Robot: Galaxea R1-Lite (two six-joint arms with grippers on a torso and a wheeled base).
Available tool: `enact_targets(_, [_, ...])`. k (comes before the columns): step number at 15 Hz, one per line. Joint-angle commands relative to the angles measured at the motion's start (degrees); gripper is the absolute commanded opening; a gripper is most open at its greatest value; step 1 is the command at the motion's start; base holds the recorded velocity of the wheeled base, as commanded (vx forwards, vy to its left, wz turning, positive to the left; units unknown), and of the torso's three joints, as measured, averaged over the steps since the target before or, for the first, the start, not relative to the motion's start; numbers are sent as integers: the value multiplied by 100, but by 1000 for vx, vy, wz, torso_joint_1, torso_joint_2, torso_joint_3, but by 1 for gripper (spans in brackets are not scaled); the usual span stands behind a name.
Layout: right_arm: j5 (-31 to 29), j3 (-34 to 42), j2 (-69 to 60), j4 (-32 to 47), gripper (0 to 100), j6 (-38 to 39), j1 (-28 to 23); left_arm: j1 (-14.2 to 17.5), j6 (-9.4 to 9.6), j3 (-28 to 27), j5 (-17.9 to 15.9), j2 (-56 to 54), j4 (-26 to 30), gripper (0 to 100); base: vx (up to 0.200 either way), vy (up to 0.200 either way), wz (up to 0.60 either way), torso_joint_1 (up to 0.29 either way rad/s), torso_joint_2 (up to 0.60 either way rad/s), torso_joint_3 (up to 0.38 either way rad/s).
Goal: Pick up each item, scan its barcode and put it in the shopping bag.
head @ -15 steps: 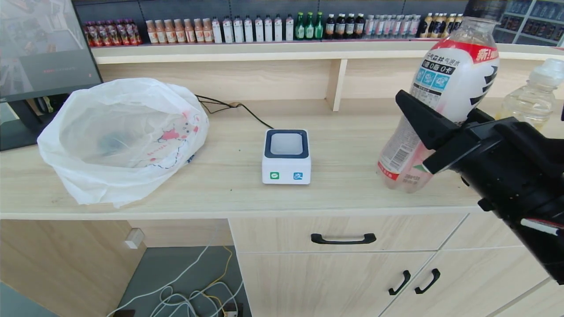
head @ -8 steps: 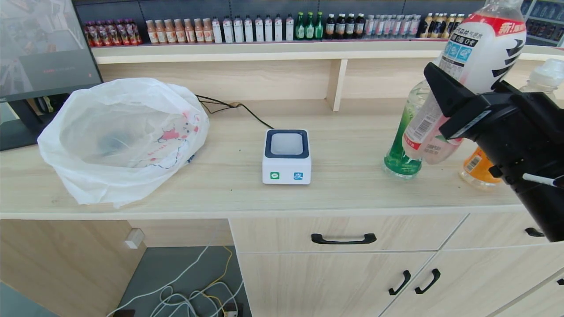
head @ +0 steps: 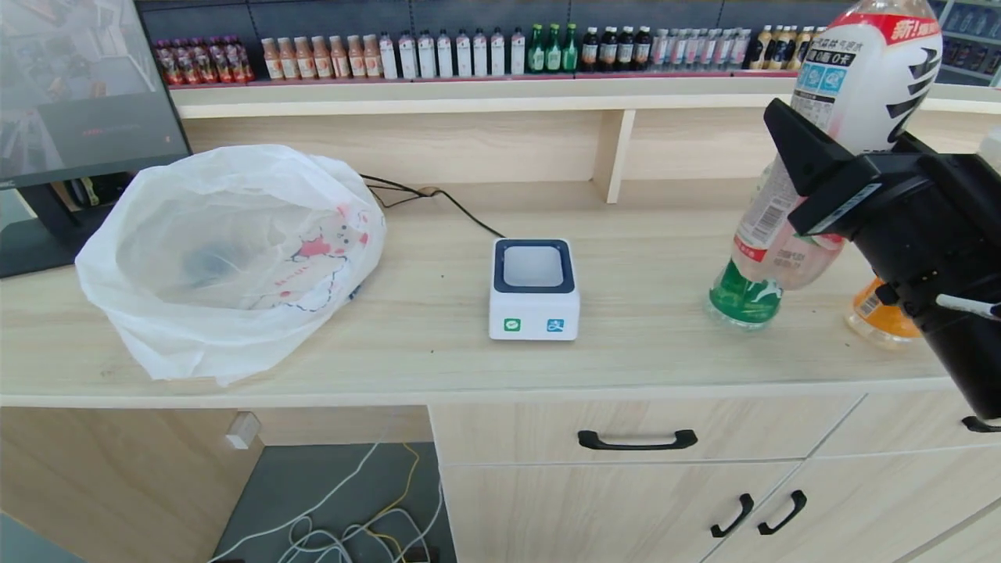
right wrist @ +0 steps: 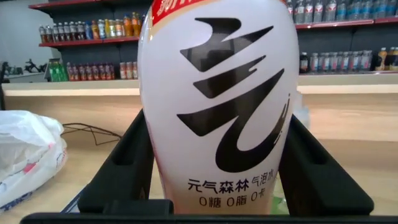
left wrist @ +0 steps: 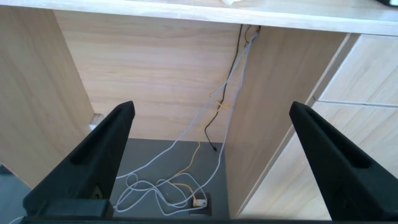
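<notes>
White and pink, the drink bottle [head: 856,86] is clamped in the right claw [head: 844,129]. The two black fingers [head: 805,148] close on opposite sides of its body. The bottle is held above the worktop [head: 422,328] and tilted, with the cap end up and away from the claw and the base down and to the claw's left. A barcode on the label faces the claw's left.

Positions relative to the right claw:
- Green bottle [head: 743,301]: standing on the worktop just below the held bottle's base. Whether the two touch cannot be determined.
- Orange bottle [head: 880,320]: on the worktop beneath the claw's body, partly hidden by it.
- Scanner [head: 534,289]: a white box with a dark-framed window on top. It sits on the worktop well to the left of the claw and lower, apart from all the bottles. A black cable [head: 461,207] runs from behind it.
- Shopping bag [head: 235,258]: translucent white plastic with its mouth open, farther left, beyond the scanner.

The left claw [left wrist: 211,155] is below the worktop edge. Its fingers are spread wide and hold nothing, and loose wires [left wrist: 168,186] lie on the floor beneath it.
</notes>
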Motion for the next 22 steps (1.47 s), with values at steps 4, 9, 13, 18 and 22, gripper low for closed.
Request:
enact_targets(4, [17,47,14,-3,0,3,-3,9,11,0,2,6,0,100,150,200,0,11,6,-2])
enact_targets(9, [34,74,67,-12,0,29,-3,9,29,0,-6,-2,0,100,0,40,0,0,0,0])
enact_targets(13, [43,285,76,-65,0,117,-12,9,29,0,2,-2,0,100,0,0,0,0,0,0])
enact_targets(18, [26,249,58,58,0,73,-3,9,29,0,-6,-2,0,100,0,0,0,0,0,0])
enact_targets(22, [96,109,190,67,0,-59,-3,9,29,0,-6,-2,0,100,0,0,0,0,0,0])
